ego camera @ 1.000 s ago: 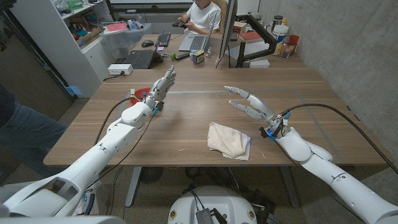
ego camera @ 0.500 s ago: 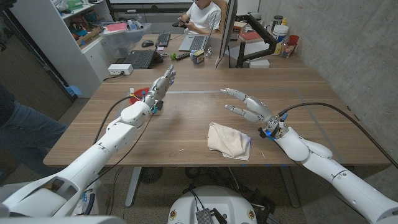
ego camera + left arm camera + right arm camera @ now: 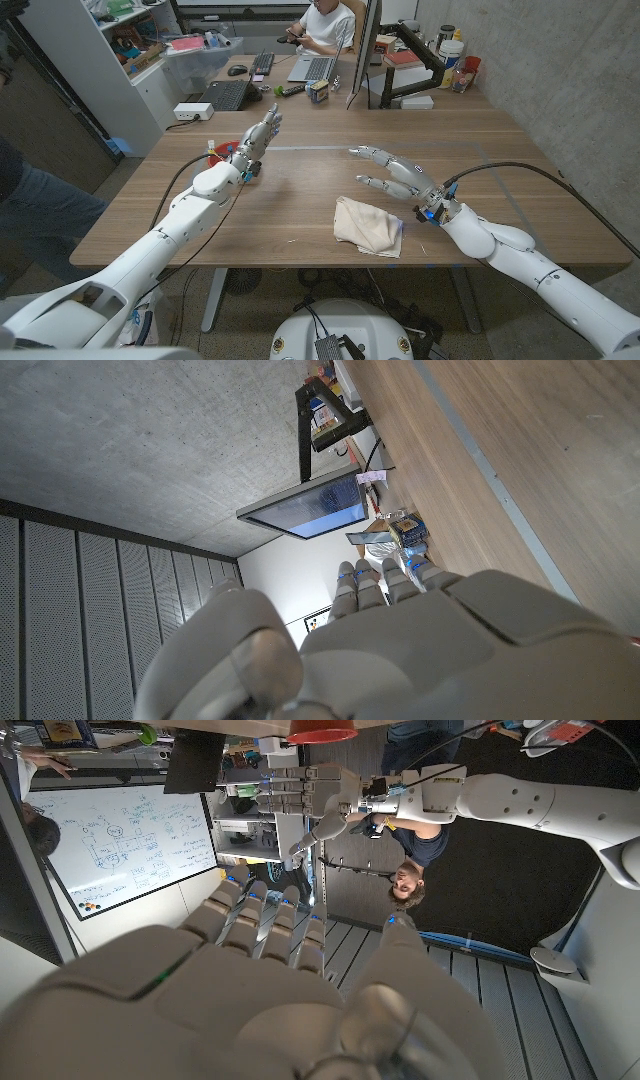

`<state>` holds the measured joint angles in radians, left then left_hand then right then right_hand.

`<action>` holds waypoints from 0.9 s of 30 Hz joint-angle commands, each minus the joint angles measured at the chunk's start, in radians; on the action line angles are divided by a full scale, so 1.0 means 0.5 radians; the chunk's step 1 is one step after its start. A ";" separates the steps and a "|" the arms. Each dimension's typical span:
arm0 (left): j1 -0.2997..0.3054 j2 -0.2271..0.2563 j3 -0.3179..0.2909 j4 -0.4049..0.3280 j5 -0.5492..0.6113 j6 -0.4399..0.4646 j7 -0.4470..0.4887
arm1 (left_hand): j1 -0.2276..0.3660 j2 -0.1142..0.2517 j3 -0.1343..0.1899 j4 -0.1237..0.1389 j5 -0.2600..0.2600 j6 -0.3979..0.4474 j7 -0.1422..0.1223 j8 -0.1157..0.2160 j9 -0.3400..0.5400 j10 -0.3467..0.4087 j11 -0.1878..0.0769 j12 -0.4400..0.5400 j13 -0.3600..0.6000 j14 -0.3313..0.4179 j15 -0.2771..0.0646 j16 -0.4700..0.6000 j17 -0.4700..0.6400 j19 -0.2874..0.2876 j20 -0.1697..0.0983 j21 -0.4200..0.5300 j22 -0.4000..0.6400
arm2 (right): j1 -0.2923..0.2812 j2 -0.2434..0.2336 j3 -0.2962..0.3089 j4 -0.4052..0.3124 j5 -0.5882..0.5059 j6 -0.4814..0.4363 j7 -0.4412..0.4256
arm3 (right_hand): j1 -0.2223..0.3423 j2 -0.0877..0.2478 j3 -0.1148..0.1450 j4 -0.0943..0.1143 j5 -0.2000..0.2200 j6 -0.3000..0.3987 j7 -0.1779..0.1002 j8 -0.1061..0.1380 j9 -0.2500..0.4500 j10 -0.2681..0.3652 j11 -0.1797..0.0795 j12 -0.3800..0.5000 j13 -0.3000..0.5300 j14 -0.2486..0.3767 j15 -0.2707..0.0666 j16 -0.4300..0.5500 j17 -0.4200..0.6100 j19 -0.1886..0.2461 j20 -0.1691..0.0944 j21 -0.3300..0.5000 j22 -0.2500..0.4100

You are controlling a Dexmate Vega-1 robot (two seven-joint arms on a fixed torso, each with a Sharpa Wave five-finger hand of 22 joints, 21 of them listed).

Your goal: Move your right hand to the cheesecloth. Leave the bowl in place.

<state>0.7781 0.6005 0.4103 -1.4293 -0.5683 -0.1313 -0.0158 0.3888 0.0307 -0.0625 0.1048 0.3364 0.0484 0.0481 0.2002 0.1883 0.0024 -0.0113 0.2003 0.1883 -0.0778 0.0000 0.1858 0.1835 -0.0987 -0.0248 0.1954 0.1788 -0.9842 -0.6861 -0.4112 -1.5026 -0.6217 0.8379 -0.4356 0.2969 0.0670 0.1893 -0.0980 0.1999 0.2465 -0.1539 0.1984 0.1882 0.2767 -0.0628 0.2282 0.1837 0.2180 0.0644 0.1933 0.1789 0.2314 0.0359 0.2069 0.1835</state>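
The cream cheesecloth lies crumpled near the table's front edge, right of centre. My right hand hovers just beyond its far edge with fingers spread and nothing in them, pointing toward the left; the right wrist view shows its palm side. The red bowl sits at the left, partly hidden behind my left hand, which is held up with straight fingers and holds nothing. In the right wrist view the bowl and the left hand appear across the table. The left wrist view shows the left hand's palm side.
At the table's far end stand a monitor, a laptop, keyboards and a white box. A seated person is behind them. Another person's leg is at the left edge. A black cable trails from the right wrist.
My right hand has moved leftward, its fingers now reaching over the table beyond the cheesecloth's far edge. The left hand, bowl and cloth have stayed put.
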 commanded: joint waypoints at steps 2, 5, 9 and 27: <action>-0.015 -0.011 0.016 0.044 0.010 -0.011 -0.012 | 0.012 0.024 -0.014 0.001 -0.001 0.027 -0.006 0.012 0.003 0.004 -0.019 0.010 0.007 -0.011 -0.007 0.010 0.009 -0.014 0.012 0.006 0.004 | 0.021 -0.121 -0.090 -0.100 -0.162 -0.159 -0.104 | 0.003 -0.023 -0.001 -0.011 0.010 0.000 -0.019 -0.005 0.004 0.014 -0.013 -0.004 0.010 0.024 0.002 0.007 0.008 0.008 0.008 0.013 0.006; -0.015 -0.010 0.016 0.042 0.009 -0.007 -0.013 | 0.012 0.025 -0.015 0.001 -0.001 0.027 -0.006 0.011 0.003 0.004 -0.013 0.010 0.007 -0.012 -0.006 0.009 0.009 -0.013 0.013 0.006 0.004 | 0.027 -0.149 -0.110 -0.120 -0.188 -0.184 -0.125 | 0.003 -0.024 -0.002 -0.012 0.011 -0.001 -0.020 -0.005 0.004 0.012 -0.013 -0.005 0.010 0.024 0.000 0.006 0.008 0.010 0.007 0.013 0.006; -0.012 -0.006 0.016 0.033 0.013 -0.006 -0.008 | 0.013 0.026 -0.016 0.001 -0.001 0.026 -0.008 0.011 0.003 0.004 -0.020 0.010 0.007 -0.012 -0.006 0.010 0.009 -0.014 0.013 0.006 0.004 | 0.035 -0.190 -0.137 -0.154 -0.232 -0.224 -0.143 | 0.003 -0.026 -0.002 -0.013 0.013 -0.004 -0.019 -0.006 0.004 0.013 -0.015 -0.005 0.011 0.024 -0.005 0.004 0.007 0.005 0.003 0.011 0.007; 0.007 -0.012 0.014 0.004 0.012 -0.016 0.006 | 0.017 0.032 -0.022 0.000 -0.003 0.027 -0.010 0.009 0.003 0.006 -0.022 0.011 0.007 -0.009 -0.007 0.010 0.009 -0.013 0.015 0.008 0.005 | 0.051 -0.320 -0.260 -0.270 -0.370 -0.426 -0.145 | 0.008 -0.041 -0.008 -0.022 0.017 -0.011 -0.034 -0.008 0.004 0.009 -0.024 -0.009 0.011 0.020 -0.015 -0.003 0.007 -0.001 -0.007 0.006 0.007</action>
<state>0.7757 0.5958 0.4162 -1.4201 -0.5640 -0.1382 -0.0167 0.3941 0.0360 -0.0659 0.1018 0.3366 0.0538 0.0426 0.2002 0.1882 0.0061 -0.0148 0.2003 0.1883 -0.0778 0.0000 0.1858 0.1835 -0.1024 -0.0211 0.1954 0.1788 -0.9631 -0.8078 -0.5024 -1.6026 -0.7611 0.6856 -0.5094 0.2953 0.0553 0.1851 -0.1020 0.2035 0.2375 -0.1628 0.1984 0.1882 0.2822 -0.0679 0.2282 0.1837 0.2236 0.0587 0.1933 0.1788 0.2313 0.0358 0.2069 0.1835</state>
